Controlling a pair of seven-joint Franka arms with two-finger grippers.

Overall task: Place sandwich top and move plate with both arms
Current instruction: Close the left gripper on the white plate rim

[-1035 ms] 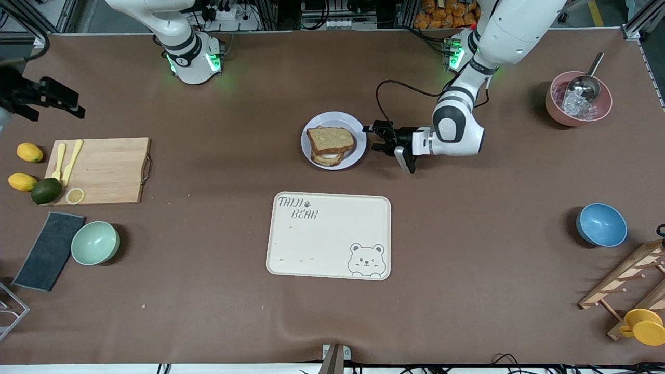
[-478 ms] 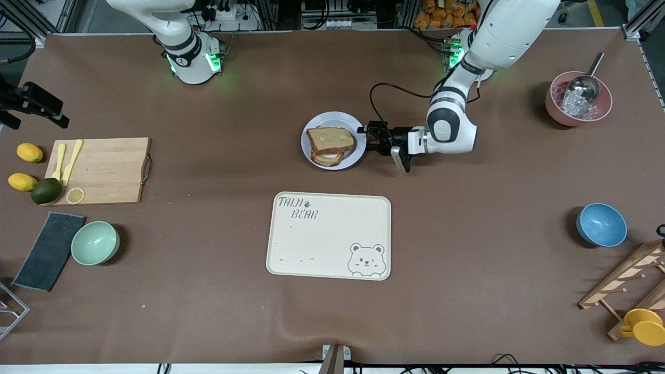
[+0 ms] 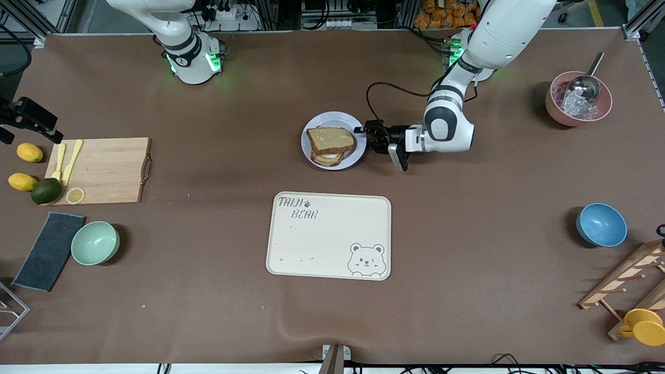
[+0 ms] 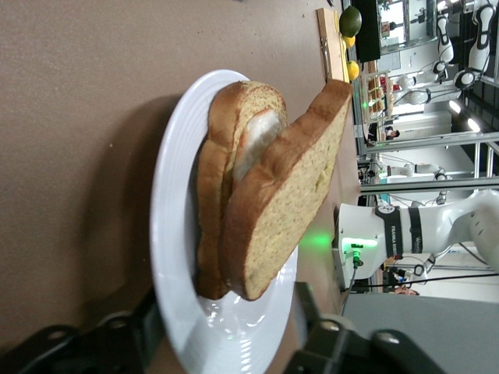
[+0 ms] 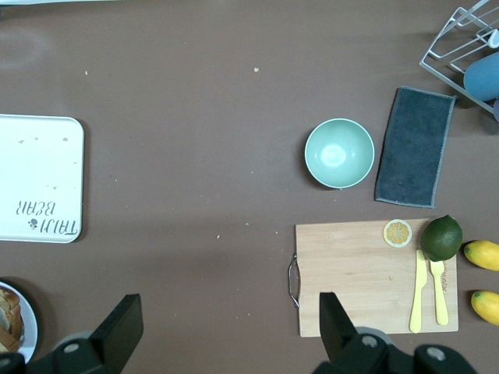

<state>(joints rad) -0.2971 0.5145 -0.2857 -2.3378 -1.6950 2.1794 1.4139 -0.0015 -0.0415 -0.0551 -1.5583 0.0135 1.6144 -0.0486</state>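
plain brown wholemeal sandwich top: lies on the stacked sandwich, tilted against the lower slices, its bare face up; in the left wrist view it leans off the stack at an angle.

small round pale lavender-white plate: landmark for this entry. sits mid-table, carrying the sandwich; farther from the front camera than the cream rectangular bear-print tray, with bare brown table between them.

left gripper: black two-finger claw at the plate's rim on the side toward the left arm's end of the table, lying low and level, pointing at the plate. fingers spread, one to each side of the rim, not yet clenched on it. judged: the plate lies straight ahead of this claw, so a short closing pinch is all the coming move needs.

right gripper: up over the table edge at the right arm's end, well apart from the plate; its fingers released and holding nothing. judged: the left arm is far nearer; the right must cross to the plate's free rim.
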